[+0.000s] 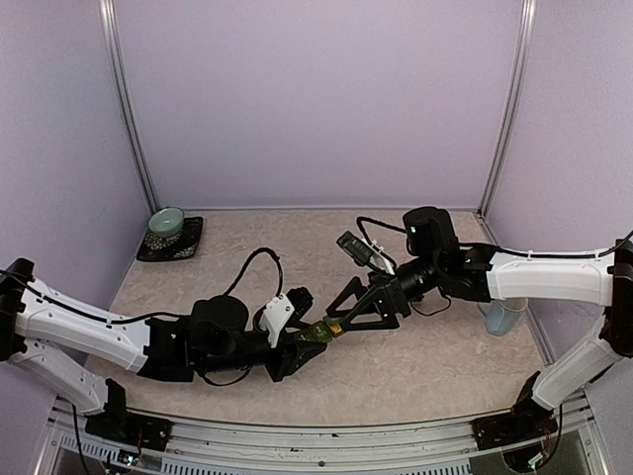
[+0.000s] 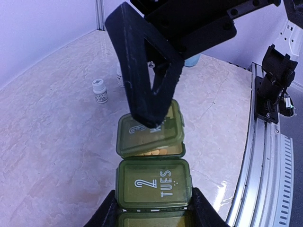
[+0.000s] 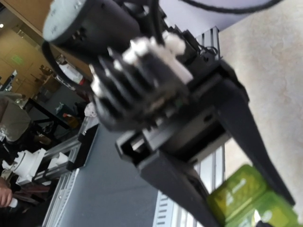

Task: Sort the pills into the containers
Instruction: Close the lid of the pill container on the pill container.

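The containers (image 2: 154, 183) are a dark green strip; my left gripper (image 2: 154, 210) is shut on its sides at the near end, well above the table. The middle lid, marked "2 TUES", is closed. The far lid (image 2: 142, 130) stands slightly ajar, with orange pills (image 2: 154, 152) showing underneath. My right gripper (image 1: 343, 319) is open, and one black fingertip (image 2: 147, 116) rests on top of that far lid. In the right wrist view the containers (image 3: 239, 191) sit between the spread fingers of the right gripper (image 3: 258, 215). From above, the containers (image 1: 316, 334) lie between the two grippers.
Two small white bottles (image 2: 99, 91) stand on the table beyond the strip, one partly behind the right finger. A pale blue mug (image 1: 502, 317) is at the right wall. A pale green bowl (image 1: 166, 223) sits on a dark mat (image 1: 183, 247) at the back left.
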